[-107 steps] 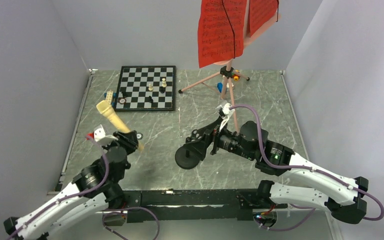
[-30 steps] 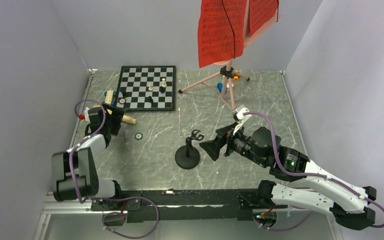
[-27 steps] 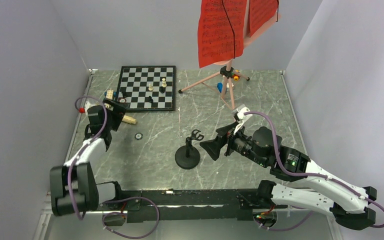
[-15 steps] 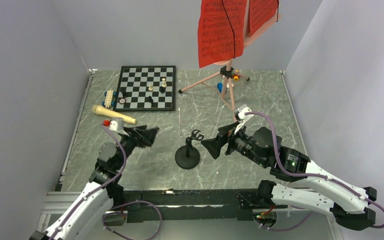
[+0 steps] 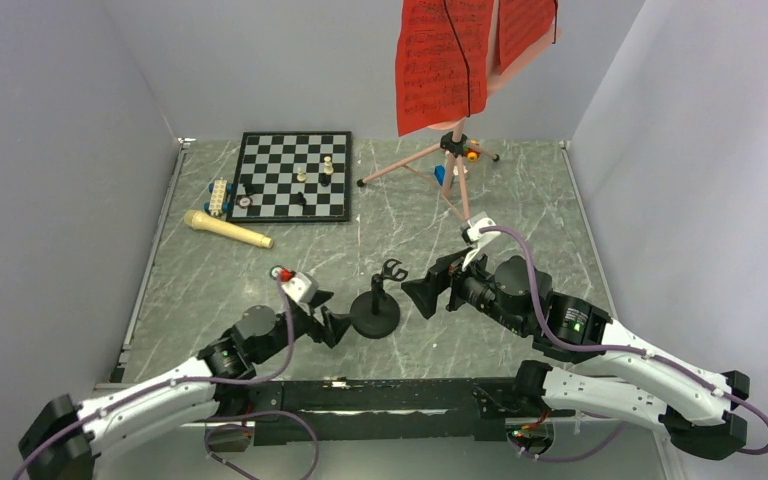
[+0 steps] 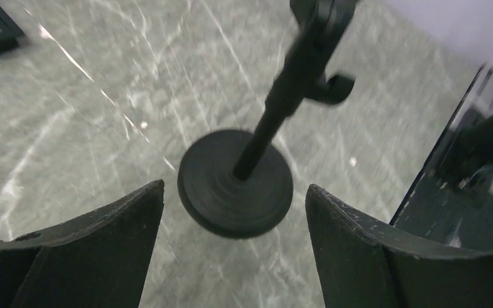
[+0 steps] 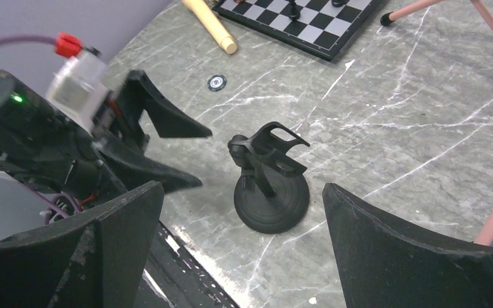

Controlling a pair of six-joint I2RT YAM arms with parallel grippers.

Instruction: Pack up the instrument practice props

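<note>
Grey-green marble table [image 5: 290, 270] sits boxed by grey walls on the left, back and right, with the arm bases along the bottom edge of the top view.

I see the black round-base stand [image 5: 375, 314] upright just below the middle of that view. Its base is flat on the marble, its post is vertical, and the forked clip at the top opens toward my right gripper. My left gripper [image 5: 332, 316] sits low just left of the base with its jaws apart. In the left wrist view the base lies between and beyond the two fingertips, and I see no contact. My right gripper [image 5: 430, 283] is just right of the stand, jaws spread wide and holding nothing. Bare marble runs behind the stand up to the chessboard [image 5: 295, 175].

The cream microphone [image 5: 228, 230] lies flat in the left part of the frame, well apart from its stand. Its long axis runs from upper left to lower right, foam head toward the left wall. The handle end is near the chessboard's lower left corner. Small toy bricks [image 5: 219, 195] sit by the board's left edge. A small round disc [image 7: 216, 81] lies between the microphone and the left gripper.

The pink music stand [image 5: 405, 164] rests on its tripod at upper centre, one leg reaching toward the chessboard and another toward my right arm. The red sheet-music pages [image 5: 445, 65] hang on it at the top of the frame. Bare marble runs from the tripod to the right wall.
</note>
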